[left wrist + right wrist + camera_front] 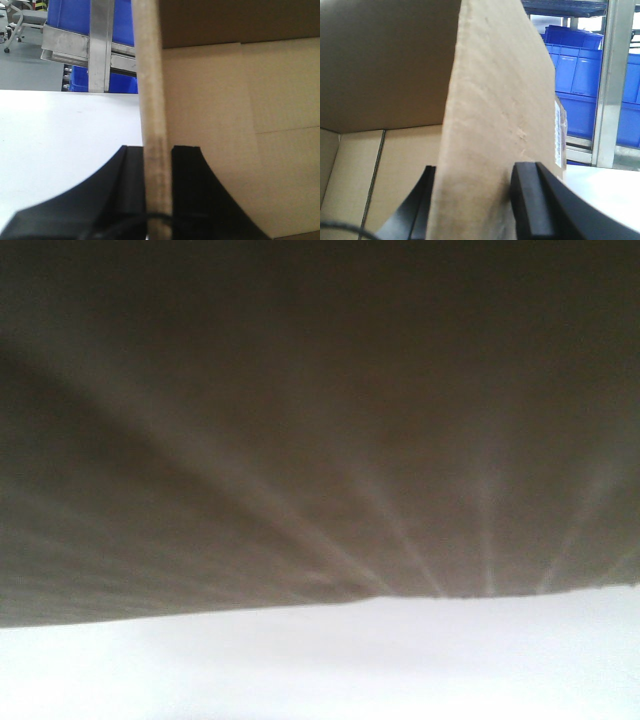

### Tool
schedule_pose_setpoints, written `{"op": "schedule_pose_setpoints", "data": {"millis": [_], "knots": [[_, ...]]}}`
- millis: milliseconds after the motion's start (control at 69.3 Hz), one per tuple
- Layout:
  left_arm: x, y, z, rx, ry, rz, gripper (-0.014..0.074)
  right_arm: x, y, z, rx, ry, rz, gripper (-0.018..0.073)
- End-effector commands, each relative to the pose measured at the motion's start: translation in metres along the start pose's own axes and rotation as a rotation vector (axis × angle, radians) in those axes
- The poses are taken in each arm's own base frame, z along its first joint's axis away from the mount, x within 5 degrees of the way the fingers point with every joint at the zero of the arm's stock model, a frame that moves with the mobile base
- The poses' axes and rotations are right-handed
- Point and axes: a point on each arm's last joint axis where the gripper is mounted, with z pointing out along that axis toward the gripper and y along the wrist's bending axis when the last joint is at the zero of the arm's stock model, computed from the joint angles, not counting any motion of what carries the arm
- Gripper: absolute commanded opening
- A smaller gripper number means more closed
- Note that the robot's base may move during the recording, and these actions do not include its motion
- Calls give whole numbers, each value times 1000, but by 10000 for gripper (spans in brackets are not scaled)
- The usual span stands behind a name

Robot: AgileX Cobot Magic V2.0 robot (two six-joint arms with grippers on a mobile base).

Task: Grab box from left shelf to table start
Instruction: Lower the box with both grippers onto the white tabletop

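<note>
The tan cardboard box (320, 420) fills the front view, close and blurred, its lower edge just over the white table (320, 670). In the left wrist view my left gripper (157, 165) is shut on the box's upright wall edge (150, 75), with the open box inside (240, 100) to the right. In the right wrist view my right gripper (475, 195) is shut on another box wall (495, 100), one finger on each side. The shelf's silver rail (75, 47) and post (610, 80) show behind. The black printed panel is out of view.
Blue plastic bins (575, 80) sit on the rack behind the box, also in the left wrist view (75, 15). The white table (65, 130) stretches left of the box and shows right of it (600, 185). Grey floor and a chair (20, 25) lie at the far left.
</note>
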Motion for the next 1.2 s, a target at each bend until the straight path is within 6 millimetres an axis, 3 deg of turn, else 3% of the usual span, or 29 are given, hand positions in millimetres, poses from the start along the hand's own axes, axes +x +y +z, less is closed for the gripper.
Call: {"op": "schedule_pose_setpoints", "data": {"millis": [0, 188, 303, 433, 621, 794, 967, 1184], "knots": [[-9, 1, -1, -16, -5, 75, -92, -17, -2, 0, 21, -114, -13, 58], [-60, -6, -16, -24, -57, 110, -92, -23, -5, 20, 27, -30, 0, 58], [-93, -9, -13, -47, -7, 145, -92, -33, -9, 41, 33, 39, 12, 58], [-126, -11, 11, -64, 147, 130, -92, -41, -15, 77, 35, 194, 36, 58], [-149, -7, 57, -116, 348, 93, -92, -41, -27, 129, 45, 349, 75, 58], [-149, 2, 108, -193, 461, 54, -92, -24, -41, 175, 58, 494, 85, 58], [-126, 9, 159, -215, 615, 46, -92, 0, -54, 216, 61, 633, 77, 58], [-97, 16, 207, -220, 720, 49, -91, 30, -69, 255, 61, 769, 72, 58]]}}
